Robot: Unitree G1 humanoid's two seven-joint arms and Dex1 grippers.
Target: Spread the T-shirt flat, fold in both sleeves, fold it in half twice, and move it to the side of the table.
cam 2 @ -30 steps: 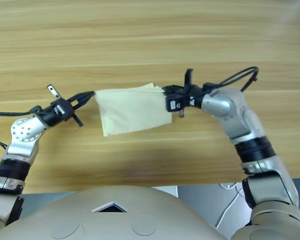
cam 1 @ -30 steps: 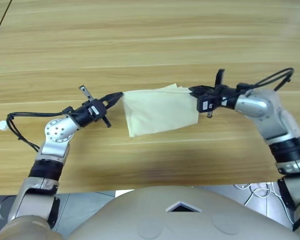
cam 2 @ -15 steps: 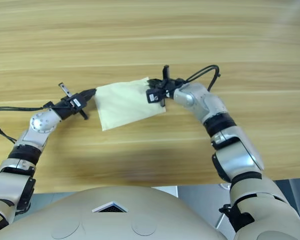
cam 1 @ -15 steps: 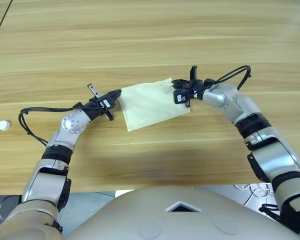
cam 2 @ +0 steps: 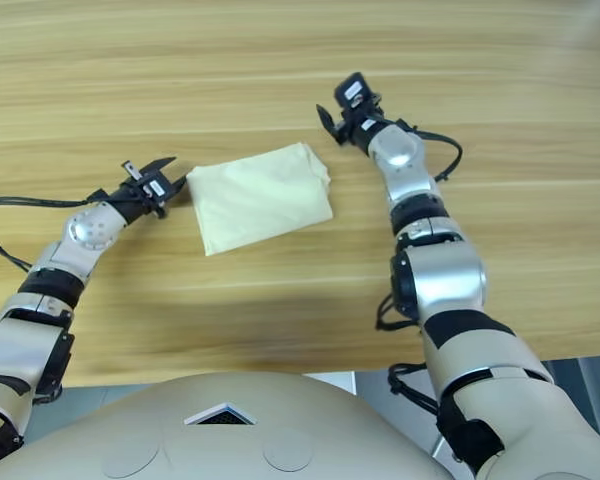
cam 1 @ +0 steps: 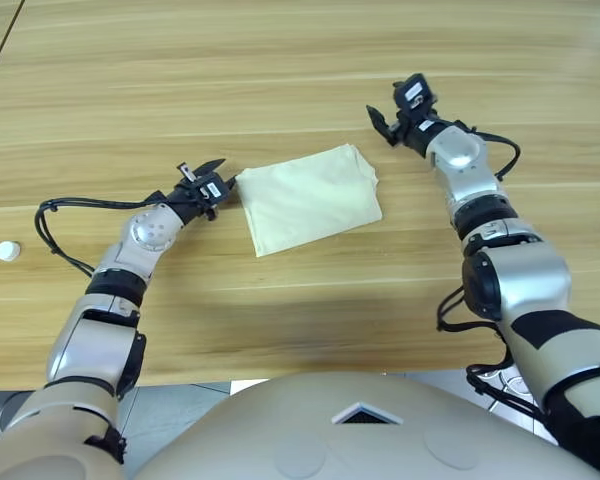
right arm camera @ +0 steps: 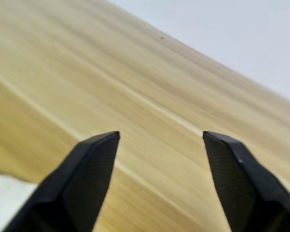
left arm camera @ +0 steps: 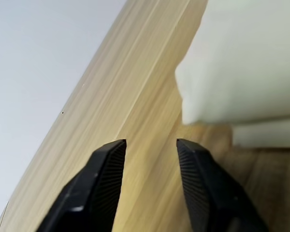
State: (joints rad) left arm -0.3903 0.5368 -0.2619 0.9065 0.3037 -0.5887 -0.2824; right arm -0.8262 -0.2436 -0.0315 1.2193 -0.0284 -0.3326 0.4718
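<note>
Left gripper, head views: Left gripper (cam 1: 221, 173) sits low over the table at the left corner of the T-shirt. Its jaws stand a little apart and hold nothing. Whether the tips touch the cloth cannot be told from here.
Right gripper, head views: Right gripper (cam 1: 390, 117) is beyond the shirt's far right corner, near it but apart from it. Its jaws are spread and hold nothing.
T-shirt, head views: T-shirt (cam 1: 310, 196) is pale yellow and folded into a compact, slightly skewed rectangle. It lies flat in the middle of the table, between the two arms. Its far right corner is rounded and a little bunched.
Table, head views: Table (cam 1: 280, 60) is light wood with long grain lines.
Small white object, head views: small white object (cam 1: 5, 251) lies near the table's left front edge, well apart from the shirt.
Black cable, head views: black cable (cam 1: 65, 204) loops from the left forearm over the wood.
Left wrist view: two black ribbed fingers (left arm camera: 105, 180) are parted by a moderate gap, with bare wood between them. The folded shirt's corner (left arm camera: 241, 63) lies just past the tips, its layers stacked.
Right wrist view: two black fingers (right arm camera: 89, 176) are spread wide over bare wood (right arm camera: 159, 96). A sliver of pale cloth (right arm camera: 2, 205) shows beside one finger.
</note>
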